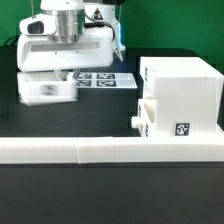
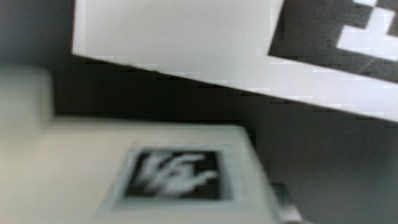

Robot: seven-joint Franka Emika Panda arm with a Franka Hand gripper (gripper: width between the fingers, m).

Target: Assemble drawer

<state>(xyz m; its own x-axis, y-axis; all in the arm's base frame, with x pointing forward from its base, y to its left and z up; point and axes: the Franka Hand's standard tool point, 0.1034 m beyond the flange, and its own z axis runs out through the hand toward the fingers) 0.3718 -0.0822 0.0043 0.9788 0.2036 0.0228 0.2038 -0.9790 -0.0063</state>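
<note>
My gripper (image 1: pixel 54 74) hangs over a small white drawer tray (image 1: pixel 47 90) at the exterior view's left. It seems shut on the tray, which is smeared by motion, and the fingertips are hidden behind it. In the wrist view the tray's tagged face (image 2: pixel 178 175) fills the lower left of the frame close up and out of focus. The large boxy housing (image 1: pixel 185 85) stands at the exterior view's right. A second knobbed tray (image 1: pixel 150 118) sits in its lower front with its knob (image 1: pixel 133 122) sticking out.
The marker board (image 1: pixel 100 78) lies flat between the held tray and the housing; it also shows in the wrist view (image 2: pixel 338 30). The long low white L-shaped border bar (image 1: pixel 100 151) runs across the front of the table.
</note>
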